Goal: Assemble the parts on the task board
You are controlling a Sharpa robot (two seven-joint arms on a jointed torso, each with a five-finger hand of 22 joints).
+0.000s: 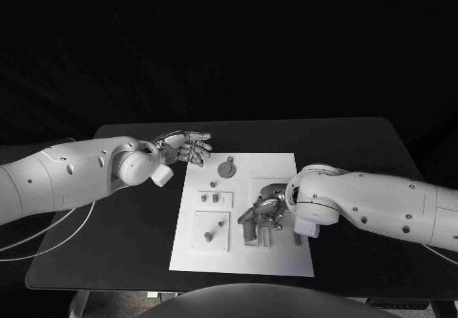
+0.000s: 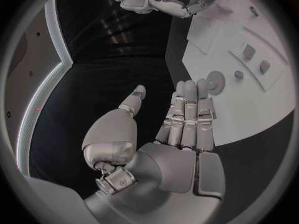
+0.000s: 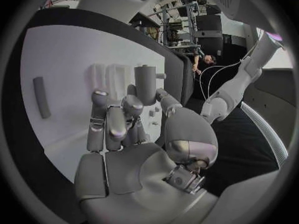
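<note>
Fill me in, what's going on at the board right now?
The right hand is above the white task board, holding a grey cylindrical part upright between thumb and fingers near the board's middle. The left hand hovers open beside the board's far left corner, holding nothing. A round grey part lies close to it.

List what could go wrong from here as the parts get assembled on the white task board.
1. The right hand pinches a grey cylindrical part at its fingertips; so shallow a hold could let it tilt or slip.
2. The hand hangs over the white task board, covering its slots in the head view, so alignment is hard to check there.
3. Small grey pegs stand nearby; a sweep of the arm might knock them.
</note>
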